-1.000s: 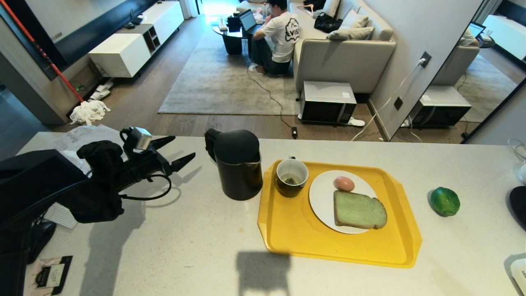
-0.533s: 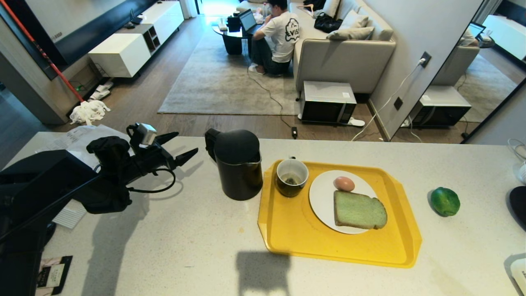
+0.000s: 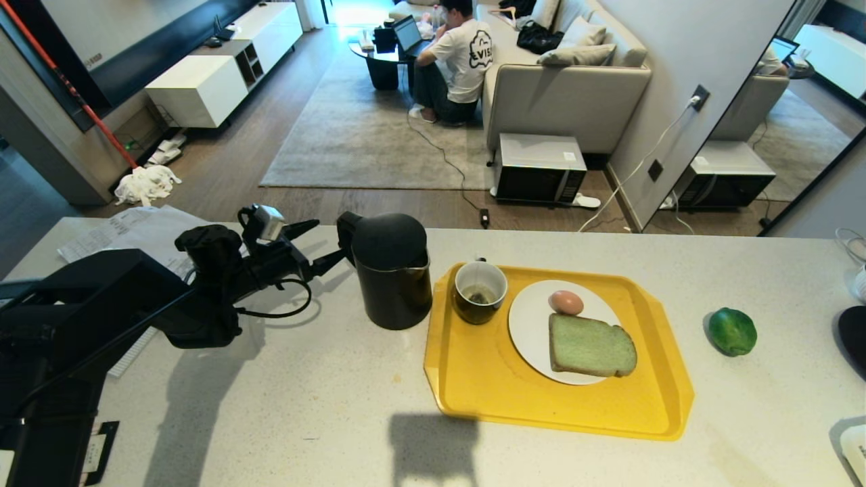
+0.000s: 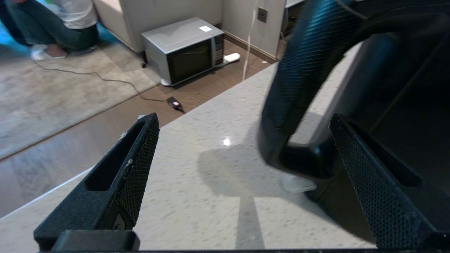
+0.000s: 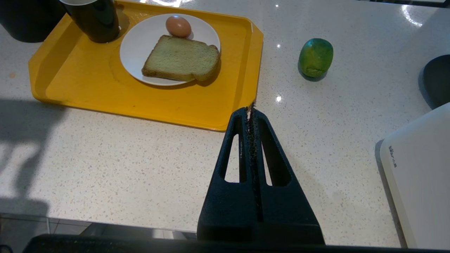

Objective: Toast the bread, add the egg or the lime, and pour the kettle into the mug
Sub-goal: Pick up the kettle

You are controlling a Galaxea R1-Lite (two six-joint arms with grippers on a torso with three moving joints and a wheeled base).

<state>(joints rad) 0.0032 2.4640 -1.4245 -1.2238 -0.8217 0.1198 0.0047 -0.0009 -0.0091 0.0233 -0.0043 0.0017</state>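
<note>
One kettle [image 3: 392, 270], beside tray [image 3: 473, 392]; probably heavy, rigid, slick; I'd grip its loop handle [image 4: 299, 91]; left gripper [image 3: 325, 242] spread wide there; right gripper [image 5: 251, 109] clenched, parked.

My left claw [image 3: 325, 241] stands spread wide at the kettle's [image 3: 392, 270] loop handle [image 4: 302, 88], one finger on each side of it, not touching that I can see. Behind the claw the bench [image 3: 284, 406] holds papers, with a dark packet nearer the front. Past the kettle, the yellow tray [image 3: 487, 385] blocks a low sweep: the mug [image 3: 480, 291] sits just beside the kettle, and the plate [image 3: 528, 325] with bread [image 3: 592, 346] and egg [image 3: 566, 302] fills the middle. Open bench lies between the tray and the lime [image 3: 732, 331]. My right claw [image 5: 251, 109], pressed shut, hangs over bare bench near the tray's corner.
</note>
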